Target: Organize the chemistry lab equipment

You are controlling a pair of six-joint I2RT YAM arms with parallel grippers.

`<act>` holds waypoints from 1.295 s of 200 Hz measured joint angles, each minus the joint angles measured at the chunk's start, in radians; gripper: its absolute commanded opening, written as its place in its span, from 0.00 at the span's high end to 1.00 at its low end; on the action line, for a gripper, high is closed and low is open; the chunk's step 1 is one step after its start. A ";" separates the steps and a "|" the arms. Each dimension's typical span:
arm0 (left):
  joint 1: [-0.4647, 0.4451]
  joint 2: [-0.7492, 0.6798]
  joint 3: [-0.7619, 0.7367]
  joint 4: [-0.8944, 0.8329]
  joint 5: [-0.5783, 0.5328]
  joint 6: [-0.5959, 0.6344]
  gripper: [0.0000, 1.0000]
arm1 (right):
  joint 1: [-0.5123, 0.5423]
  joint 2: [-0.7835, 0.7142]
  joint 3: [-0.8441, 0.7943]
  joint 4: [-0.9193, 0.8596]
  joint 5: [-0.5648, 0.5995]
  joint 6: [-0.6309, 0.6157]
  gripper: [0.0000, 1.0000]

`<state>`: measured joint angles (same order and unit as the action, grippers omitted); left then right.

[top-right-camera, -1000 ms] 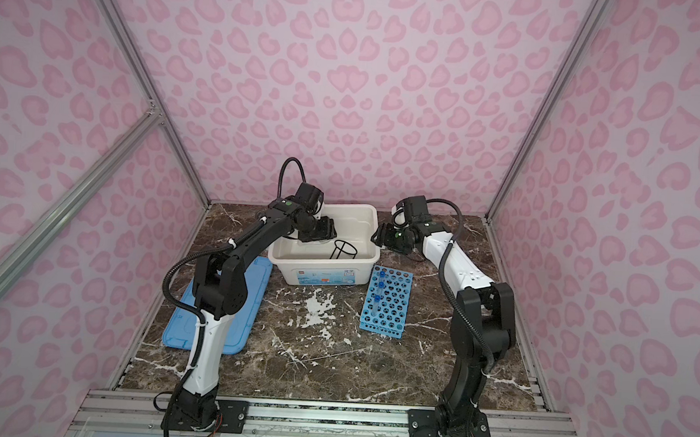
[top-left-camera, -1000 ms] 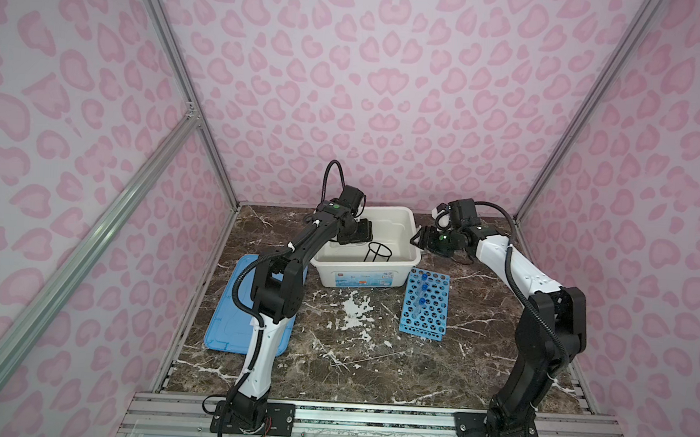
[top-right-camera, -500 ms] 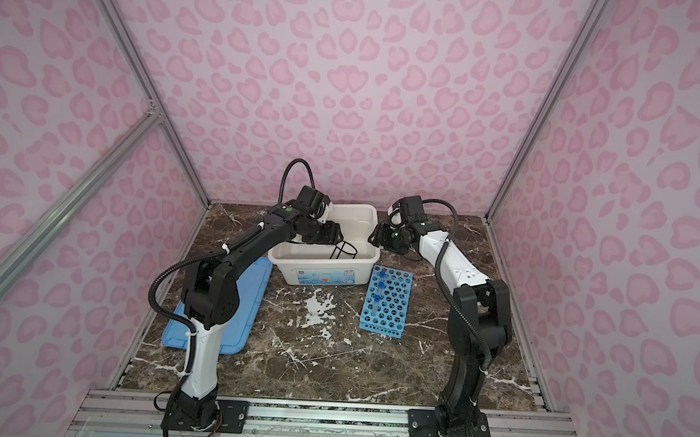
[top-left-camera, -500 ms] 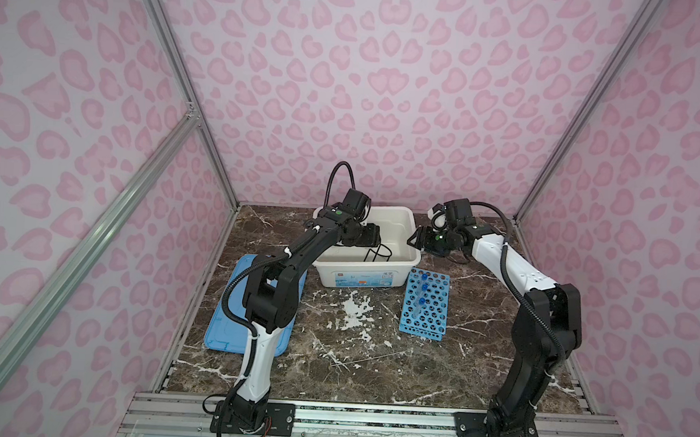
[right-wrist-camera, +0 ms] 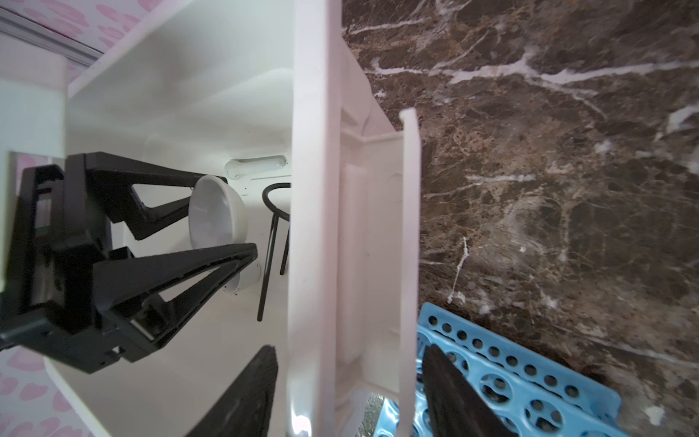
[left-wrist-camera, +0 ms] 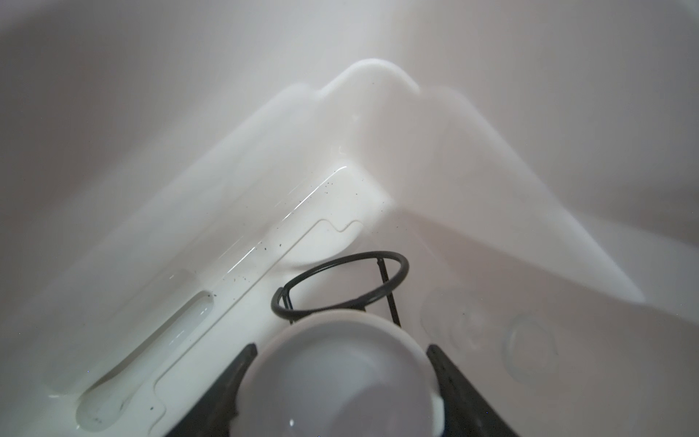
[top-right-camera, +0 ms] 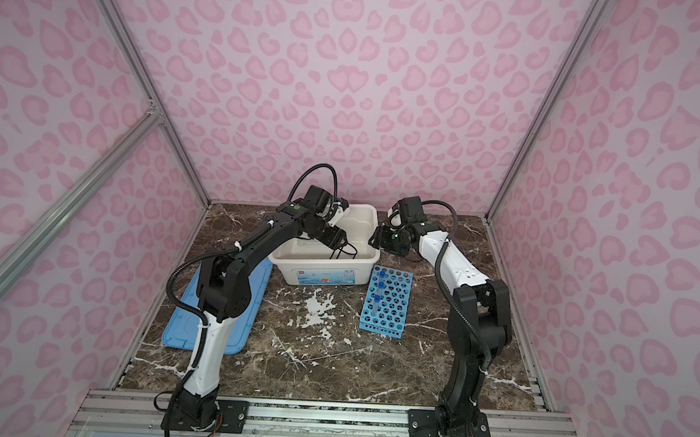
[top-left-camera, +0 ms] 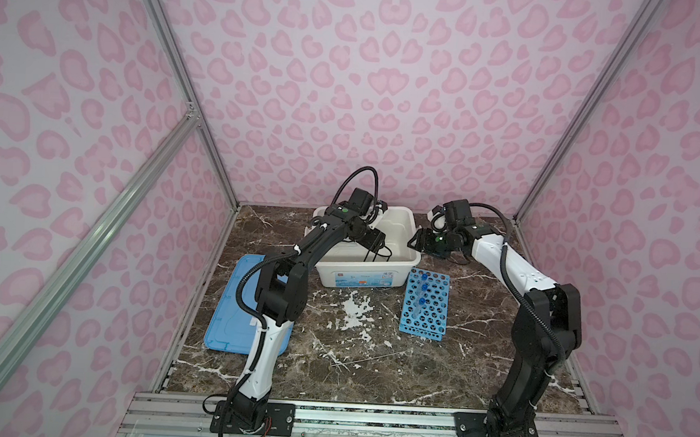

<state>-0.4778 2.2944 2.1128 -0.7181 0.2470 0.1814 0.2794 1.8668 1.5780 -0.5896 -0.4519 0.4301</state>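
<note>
Pink leopard-print walls close in a dark marble table (top-left-camera: 373, 354). At its back sits the white storage box (top-left-camera: 353, 269), with the blue lid (top-left-camera: 235, 304) lying flat to its left. Just right of the box lies the blue rack (top-left-camera: 428, 311), its long axis running front to back. Three blue-capped tubes (top-left-camera: 423, 279) sit in holes along its box-side edge, so that part looks done. The right gripper (right-wrist-camera: 348, 348) straddles the box's right wall, one finger inside and one outside, seemingly pressed onto it. Inside the box the black ring stand (left-wrist-camera: 277, 307) stands upright, ring on top. The left gripper (right-wrist-camera: 236, 213) is clamped on the white bowl (left-wrist-camera: 340, 386) within the box. The bowl is tipped on its side with its mouth toward the wrist, and being round it has no long axis. By my judgement, setting it down remains.
</note>
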 measured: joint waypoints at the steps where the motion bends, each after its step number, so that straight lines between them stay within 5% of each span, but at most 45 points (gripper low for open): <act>1: 0.000 0.001 0.000 0.000 0.000 0.003 0.52 | 0.000 0.000 0.000 -0.001 0.000 -0.001 0.37; 94: 0.004 0.119 0.118 -0.027 0.032 0.241 0.51 | 0.015 0.003 0.002 -0.030 0.034 -0.023 0.38; 259: -0.033 0.167 0.168 -0.007 0.034 0.195 0.49 | 0.019 0.026 0.025 -0.053 0.044 -0.026 0.38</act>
<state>-0.5110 2.4611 2.2810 -0.7254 0.2813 0.3759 0.2989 1.8931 1.6028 -0.6426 -0.4080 0.4038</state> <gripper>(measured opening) 0.676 0.620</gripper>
